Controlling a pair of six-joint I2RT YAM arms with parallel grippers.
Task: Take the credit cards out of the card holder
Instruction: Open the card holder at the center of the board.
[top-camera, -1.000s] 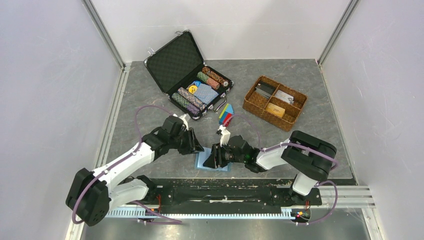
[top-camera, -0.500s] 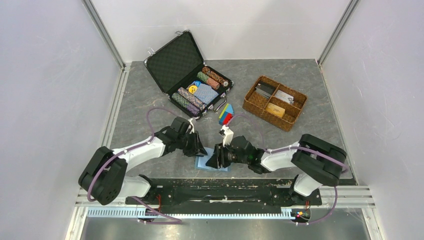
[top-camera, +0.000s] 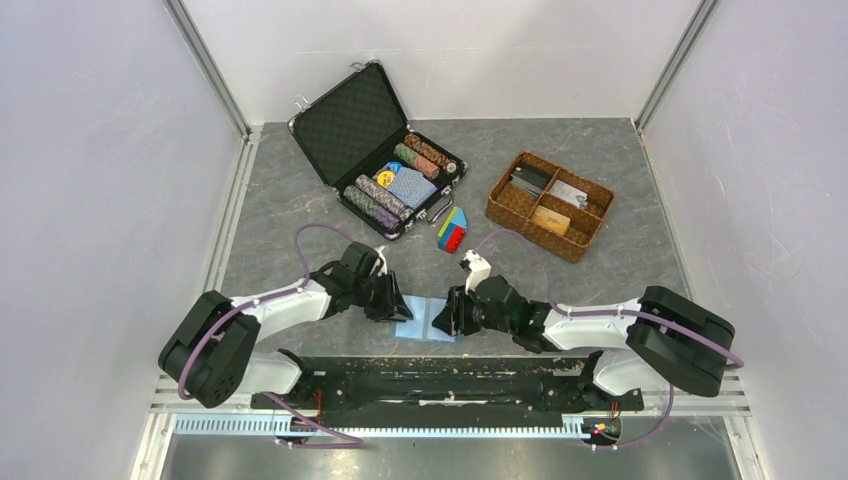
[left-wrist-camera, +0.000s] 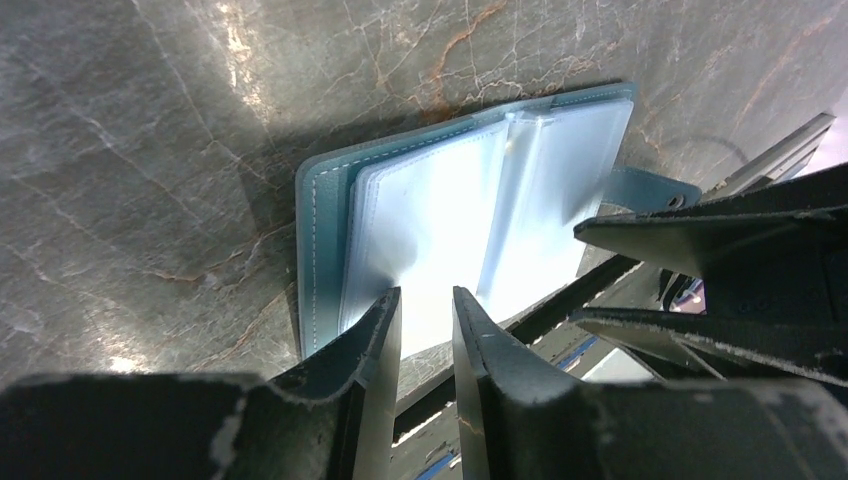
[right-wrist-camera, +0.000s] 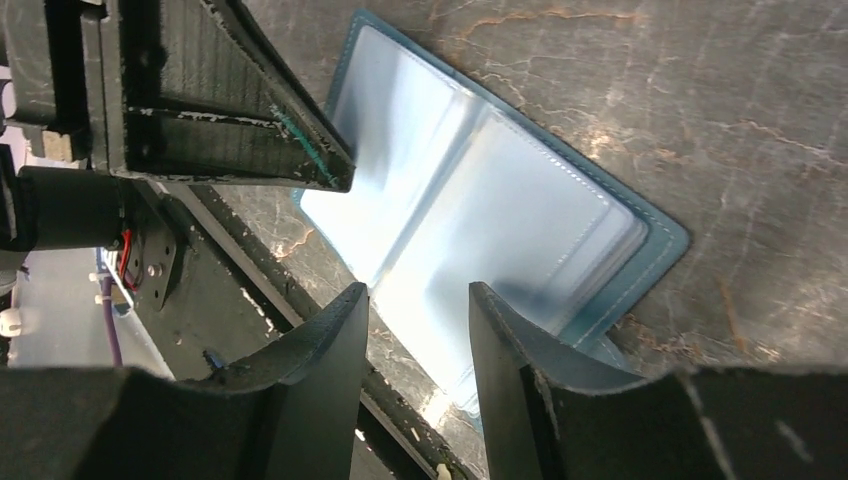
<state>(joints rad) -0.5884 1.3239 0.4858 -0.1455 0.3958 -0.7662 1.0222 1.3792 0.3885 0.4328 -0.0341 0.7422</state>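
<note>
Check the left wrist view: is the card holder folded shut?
No, the card holder lies spread open, with its clear inner sleeves facing up.

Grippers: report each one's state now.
Left gripper: open narrowly, holding nothing, at the open wallet.
Right gripper: open, holding nothing, at the same wallet.

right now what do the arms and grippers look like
The left arm and right arm have white links, black joints and looping purple cables. The left gripper and right gripper carry black wedge-shaped fingers with scuffed pale edges.
</note>
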